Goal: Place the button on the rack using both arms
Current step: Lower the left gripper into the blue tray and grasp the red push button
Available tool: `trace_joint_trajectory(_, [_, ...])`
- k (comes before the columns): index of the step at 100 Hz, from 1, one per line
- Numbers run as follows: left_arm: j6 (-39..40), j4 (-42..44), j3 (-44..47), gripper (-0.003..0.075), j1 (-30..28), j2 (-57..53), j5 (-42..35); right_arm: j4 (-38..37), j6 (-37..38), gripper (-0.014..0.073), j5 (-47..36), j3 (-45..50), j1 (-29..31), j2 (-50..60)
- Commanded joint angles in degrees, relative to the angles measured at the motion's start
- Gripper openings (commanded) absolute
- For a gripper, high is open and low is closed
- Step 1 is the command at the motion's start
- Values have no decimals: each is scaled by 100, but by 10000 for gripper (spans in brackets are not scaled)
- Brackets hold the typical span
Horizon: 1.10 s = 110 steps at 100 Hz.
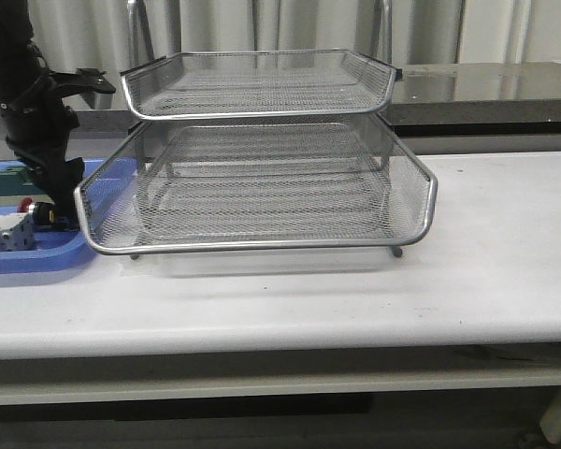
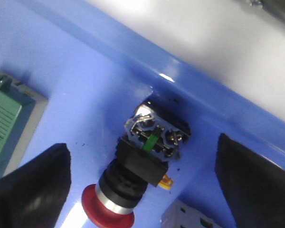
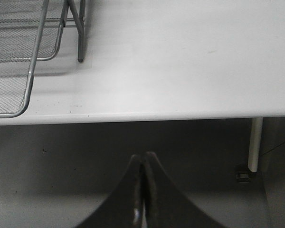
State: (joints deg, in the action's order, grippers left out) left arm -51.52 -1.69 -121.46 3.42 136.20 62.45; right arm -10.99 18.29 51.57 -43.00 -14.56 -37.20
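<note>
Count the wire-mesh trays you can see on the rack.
2 clearly: the top tray set back high on the rack, and a lower tray pulled forward. Another beneath may be hidden.

Rack (image 1: 262, 159) standing mid-table (image 1: 505, 271), tray (image 1: 37, 254) just left of rack, button (image 1: 35, 211) lying in tray, left gripper (image 2: 142, 185) over button, block (image 1: 9, 238) behind button.

A red head, silver collar and black body are being shown by the button (image 2: 133, 178). Silver mesh is being displayed by the rack (image 1: 262, 178). Blue is being shown by the tray (image 2: 85, 90), green by the block (image 2: 7, 118).
</note>
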Motion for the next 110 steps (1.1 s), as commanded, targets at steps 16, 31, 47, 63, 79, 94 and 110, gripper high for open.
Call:
trace_joint_trajectory(16, [-62,38,-168,589,19,-353,-314,-129,0,-68,-317,-164,25,12])
trace_joint_trajectory(31, [-78,81,-168,589,8,-262,-303,-129,0,-68,-317,-164,25,12])
trace_joint_trajectory(47, [-129,81,-168,589,8,-155,-303,-129,0,-68,-317,-164,25,12])
trace_joint_trajectory(63, [-140,70,-168,589,8,-13,-321,-129,0,-68,-317,-164,25,12])
trace_joint_trajectory(79, [-140,43,-168,589,8,111,-336,-129,0,-68,-317,-164,25,12])
trace_joint_trajectory(94, [-140,43,-168,553,8,134,-336,-129,0,-68,-315,-164,25,12])
trace_joint_trajectory(110, [-140,43,-168,347,8,134,-336,-129,0,-68,-315,-164,25,12])
